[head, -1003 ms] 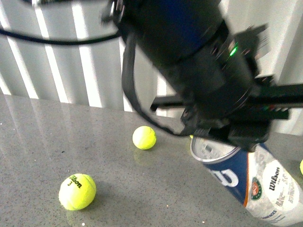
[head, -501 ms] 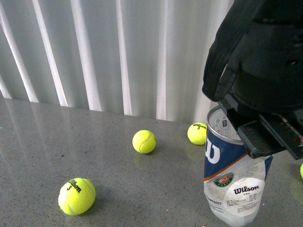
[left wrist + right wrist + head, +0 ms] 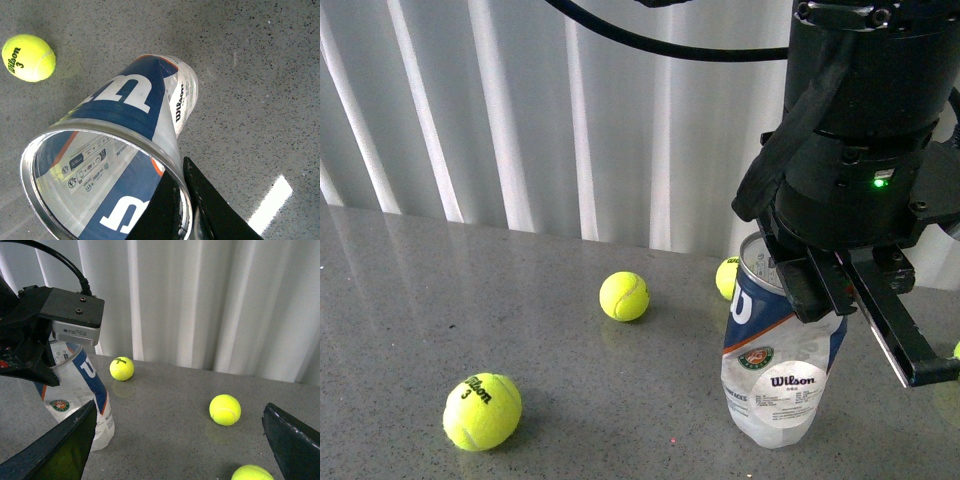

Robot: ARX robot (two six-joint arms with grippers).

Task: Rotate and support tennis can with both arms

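The tennis can (image 3: 775, 365) is held nearly upright just above the grey table, open silver rim up and leaning slightly right. It is a clear tube with a blue, white and orange Wilson label, and it is empty inside. My left gripper (image 3: 820, 290) comes down from above and is shut on the rim. In the left wrist view the gripper (image 3: 184, 200) has one finger inside the can (image 3: 125, 125) and one outside. My right gripper (image 3: 175, 445) is open and empty, to the right of the can (image 3: 82, 395) and apart from it.
Yellow tennis balls lie loose on the table: one front left (image 3: 482, 408), one in the middle (image 3: 624, 296), one behind the can (image 3: 728, 277). The right wrist view shows two more (image 3: 225, 409) (image 3: 252, 473). A white curtain (image 3: 520, 110) hangs behind the table.
My left arm has swung the can from lying steeply tilted at the lower right to nearly upright, and the can has shifted left. The balls have not moved.
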